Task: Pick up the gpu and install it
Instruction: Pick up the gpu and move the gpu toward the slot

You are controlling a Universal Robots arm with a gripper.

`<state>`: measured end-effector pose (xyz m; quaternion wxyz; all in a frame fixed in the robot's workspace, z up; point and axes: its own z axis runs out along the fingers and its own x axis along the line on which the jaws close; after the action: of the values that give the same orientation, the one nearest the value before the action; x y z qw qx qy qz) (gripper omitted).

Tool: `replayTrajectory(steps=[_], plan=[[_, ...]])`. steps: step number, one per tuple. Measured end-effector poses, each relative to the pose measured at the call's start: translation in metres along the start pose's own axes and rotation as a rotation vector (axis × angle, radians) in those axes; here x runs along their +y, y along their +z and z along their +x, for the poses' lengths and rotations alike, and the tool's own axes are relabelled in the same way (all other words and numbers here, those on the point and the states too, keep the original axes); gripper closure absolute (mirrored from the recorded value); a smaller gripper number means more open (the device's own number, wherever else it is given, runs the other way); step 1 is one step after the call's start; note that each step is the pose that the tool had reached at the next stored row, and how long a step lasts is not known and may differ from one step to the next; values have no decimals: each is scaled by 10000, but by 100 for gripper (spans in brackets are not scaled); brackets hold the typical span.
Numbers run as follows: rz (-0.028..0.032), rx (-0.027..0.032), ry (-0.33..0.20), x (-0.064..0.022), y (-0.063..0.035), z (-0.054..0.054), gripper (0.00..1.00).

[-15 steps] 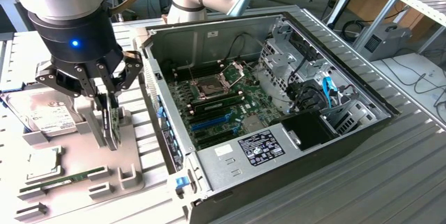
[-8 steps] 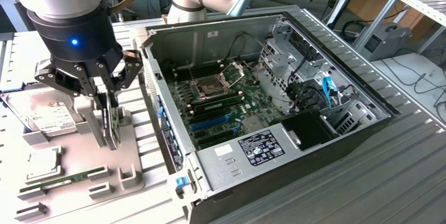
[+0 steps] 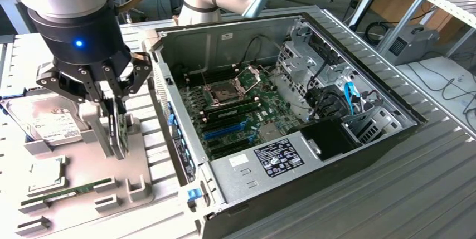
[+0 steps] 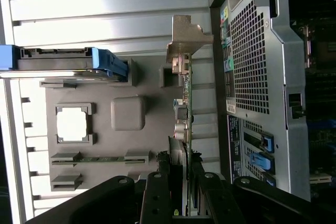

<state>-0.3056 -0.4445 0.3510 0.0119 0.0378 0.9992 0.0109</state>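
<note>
Both fingers of the tool (image 3: 110, 97) are clamping the upright gpu (image 3: 119, 136) by its edge; the card is probably light, stiff and fragile.

Top of gpu (image 3: 119, 136) inside hand (image 3: 111, 102)

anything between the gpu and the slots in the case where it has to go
Yes: the case's perforated wall rises between the gpu, upright on the gray fixture in the gripper, and the motherboard. The case is open on top, and nothing visible covers the blue slots.
</note>
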Motion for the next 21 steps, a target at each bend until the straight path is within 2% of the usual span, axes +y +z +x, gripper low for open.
replayTrajectory(steps=[21], plan=[[-1, -1, 0, 1, -57, -1, 74]])
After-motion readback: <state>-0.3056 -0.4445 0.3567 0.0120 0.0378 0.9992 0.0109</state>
